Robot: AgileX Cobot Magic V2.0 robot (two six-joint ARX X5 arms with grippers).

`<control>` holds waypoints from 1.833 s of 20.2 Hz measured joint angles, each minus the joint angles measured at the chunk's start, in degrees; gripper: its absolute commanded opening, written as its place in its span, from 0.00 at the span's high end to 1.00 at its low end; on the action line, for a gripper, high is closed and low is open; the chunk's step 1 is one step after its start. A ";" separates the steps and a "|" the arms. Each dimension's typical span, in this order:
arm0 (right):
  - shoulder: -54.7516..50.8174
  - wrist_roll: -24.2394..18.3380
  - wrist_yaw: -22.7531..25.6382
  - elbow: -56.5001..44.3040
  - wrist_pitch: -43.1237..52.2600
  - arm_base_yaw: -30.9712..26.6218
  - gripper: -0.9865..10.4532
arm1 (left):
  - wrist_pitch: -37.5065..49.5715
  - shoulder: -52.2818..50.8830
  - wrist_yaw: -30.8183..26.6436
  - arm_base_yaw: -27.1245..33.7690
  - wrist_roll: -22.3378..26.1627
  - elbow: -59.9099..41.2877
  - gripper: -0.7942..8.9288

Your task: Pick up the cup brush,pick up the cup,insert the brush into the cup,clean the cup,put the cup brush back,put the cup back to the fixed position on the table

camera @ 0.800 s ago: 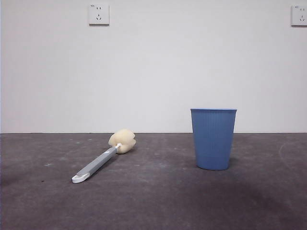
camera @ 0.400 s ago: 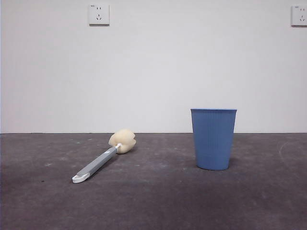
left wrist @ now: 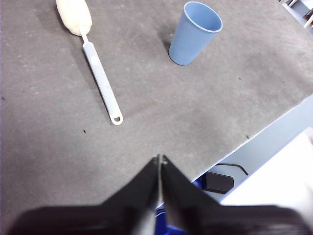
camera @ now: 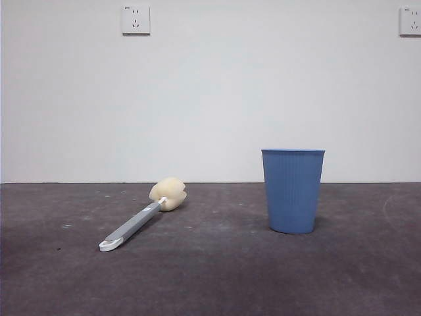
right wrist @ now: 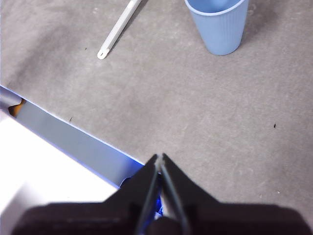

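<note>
The cup brush (camera: 139, 220) lies flat on the table (camera: 217, 276) at the left, its cream sponge head toward the wall and its white tip toward me. It also shows in the left wrist view (left wrist: 96, 68), and its handle shows in the right wrist view (right wrist: 117, 29). The blue ribbed cup (camera: 293, 190) stands upright at the right, empty; it shows in both wrist views (left wrist: 194, 33) (right wrist: 218, 24). My left gripper (left wrist: 159, 159) is shut and empty, high above the table's near edge. My right gripper (right wrist: 159, 157) is shut and empty, also over the near edge.
A white wall with two sockets (camera: 135, 20) stands behind the table. The table's near edge (left wrist: 254, 134) drops to a floor with a black box and cable (left wrist: 219, 180). A blue-grey strip (right wrist: 63, 137) runs along the edge in the right wrist view.
</note>
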 measured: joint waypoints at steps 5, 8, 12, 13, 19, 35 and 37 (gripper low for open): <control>0.02 0.90 0.00 0.00 0.00 0.00 0.34 | -0.09 0.02 -0.02 0.00 0.00 0.00 0.34; 0.04 1.14 0.00 0.00 0.00 0.00 0.34 | -0.11 0.31 -0.02 0.00 0.00 0.00 0.34; 0.04 1.51 -0.02 0.00 -0.04 0.00 0.34 | -0.07 1.51 0.00 -0.02 -0.04 0.00 0.34; 0.04 1.51 0.00 0.00 -0.02 0.00 0.34 | -0.07 2.19 0.00 -0.04 -0.04 0.00 0.34; 0.07 1.51 0.00 0.00 -0.02 0.00 0.34 | 6.03 10.01 -2.38 -5.44 -2.67 1.88 0.34; 0.07 1.51 0.00 0.00 -0.02 0.00 0.34 | 34.69 53.72 -32.41 -27.08 -15.58 5.22 0.34; 0.07 1.51 0.00 0.00 -0.02 0.00 0.34 | 36.83 57.35 -33.53 -27.08 -16.04 5.22 0.34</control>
